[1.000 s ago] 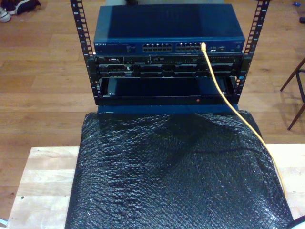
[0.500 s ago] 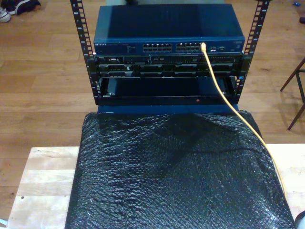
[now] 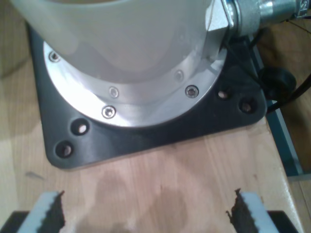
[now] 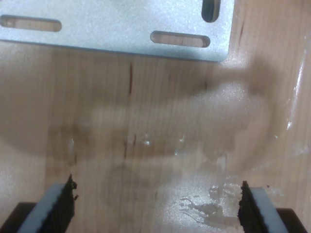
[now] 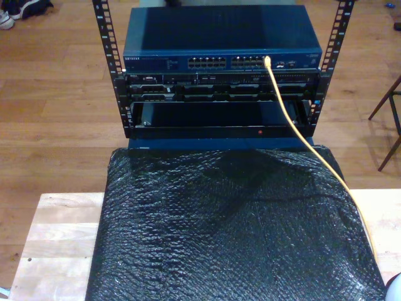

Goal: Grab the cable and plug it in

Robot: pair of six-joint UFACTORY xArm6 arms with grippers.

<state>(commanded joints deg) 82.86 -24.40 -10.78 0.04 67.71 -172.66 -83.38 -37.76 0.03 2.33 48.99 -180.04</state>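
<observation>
- Across the black bubble-wrap sheet (image 5: 238,232) covering the near tabletop runs the long thin yellow network cable (image 5: 301,135), climbing from the exterior view's lower right edge up to the blue rack-mounted network switch (image 5: 219,44).
- Its tip sits in a port at the right end of the switch's port row as the exterior view shows it; the plug itself is too small to make out.
- Neither gripper is near the cable. My first gripper (image 3: 146,213) hangs with jaws spread wide and nothing between them, over pale wooden board (image 3: 160,184), just short of a black square base plate (image 3: 146,131) bolted under a round silver-and-white arm base (image 3: 131,63).
- My second gripper (image 4: 155,206) is likewise spread wide and empty, over smudged pale wood (image 4: 146,121) beside a slotted grey metal plate (image 4: 116,29).
- Beyond the sheet, the pale wooden table (image 5: 56,238) shows at either side.
- Farther off, the black perforated rack frame (image 5: 109,56) stands on a brown wooden plank floor (image 5: 56,100), with a dark open bay (image 5: 213,116) beneath the switch.
</observation>
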